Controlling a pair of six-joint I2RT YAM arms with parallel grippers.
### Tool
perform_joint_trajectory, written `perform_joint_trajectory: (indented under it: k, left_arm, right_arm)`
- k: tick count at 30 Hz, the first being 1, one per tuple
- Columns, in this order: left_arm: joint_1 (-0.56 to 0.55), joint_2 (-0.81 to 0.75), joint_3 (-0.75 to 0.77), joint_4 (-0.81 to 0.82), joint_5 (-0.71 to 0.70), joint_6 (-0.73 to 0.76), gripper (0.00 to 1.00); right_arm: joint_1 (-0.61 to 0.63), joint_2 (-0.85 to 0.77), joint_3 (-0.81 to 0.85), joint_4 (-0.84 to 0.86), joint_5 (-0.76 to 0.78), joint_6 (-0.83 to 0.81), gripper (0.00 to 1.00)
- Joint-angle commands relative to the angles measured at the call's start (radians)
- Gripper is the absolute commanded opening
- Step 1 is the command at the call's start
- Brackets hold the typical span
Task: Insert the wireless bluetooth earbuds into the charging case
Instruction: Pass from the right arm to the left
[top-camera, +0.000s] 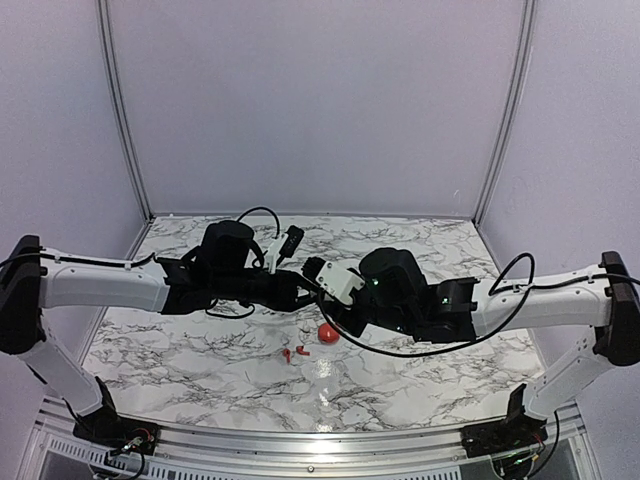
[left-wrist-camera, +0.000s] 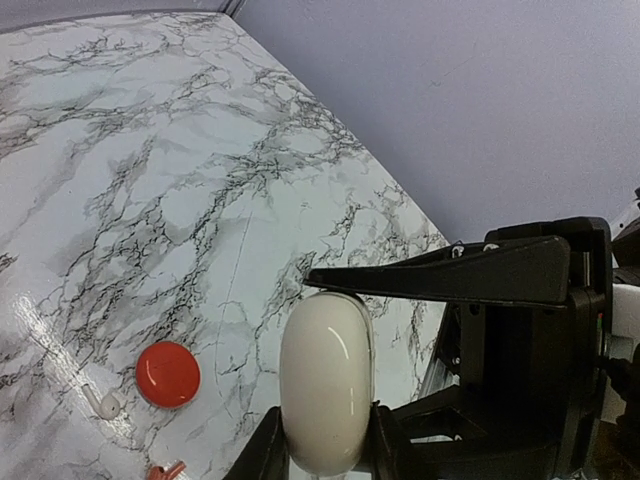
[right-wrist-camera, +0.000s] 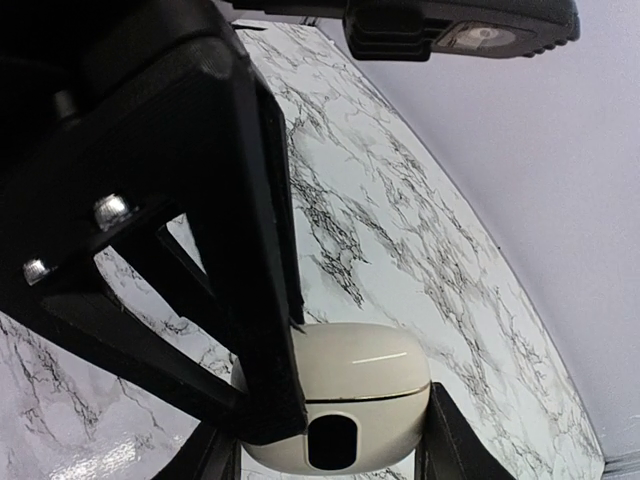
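Observation:
The white charging case (left-wrist-camera: 326, 385) hangs closed above the marble table, held from two sides. In the left wrist view my left gripper (left-wrist-camera: 327, 447) presses on both of its long sides, and a black finger (left-wrist-camera: 450, 275) of the right gripper lies across its far end. In the right wrist view my right gripper (right-wrist-camera: 330, 452) is shut on the charging case (right-wrist-camera: 365, 375), whose seam and dark port face the camera. In the top view the two grippers (top-camera: 312, 278) meet mid-table and hide the case. Two tiny red earbuds (top-camera: 295, 352) lie on the table below; one earbud (left-wrist-camera: 166, 470) shows at the bottom edge.
A red ball-like object (top-camera: 328, 333) sits on the marble table (top-camera: 420, 375) just right of the earbuds, and appears as a red disc (left-wrist-camera: 167, 374) in the left wrist view. Grey walls (top-camera: 320, 110) enclose the back and sides.

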Motion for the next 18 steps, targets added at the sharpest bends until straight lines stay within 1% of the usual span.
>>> perform_joint_trajectory:
  k: [1, 5, 7, 10, 15, 18]
  left_arm:
    - [-0.005, 0.021, 0.023, 0.006, 0.019, 0.001, 0.23]
    - [-0.005, 0.021, 0.021, 0.013, 0.028, 0.004, 0.15]
    - [-0.005, 0.017, 0.018, 0.015, 0.029, 0.012, 0.12]
    - [-0.005, 0.014, 0.006, 0.024, 0.037, 0.023, 0.09]
    - [-0.005, -0.001, -0.026, 0.028, 0.046, 0.067, 0.06]
    - [-0.006, -0.027, -0.047, 0.028, 0.071, 0.112, 0.06]
  right_arm:
    - [0.015, -0.005, 0.009, 0.063, 0.007, -0.011, 0.35]
    - [0.015, -0.011, 0.002, 0.063, 0.007, -0.012, 0.35]
    - [0.017, -0.021, -0.007, 0.068, -0.002, -0.008, 0.38]
    - [0.014, -0.042, -0.024, 0.073, -0.024, 0.001, 0.48]
    - [-0.014, -0.102, -0.058, 0.057, -0.137, 0.024, 0.71]
    - [-0.056, -0.158, -0.076, 0.033, -0.241, 0.053, 0.76]
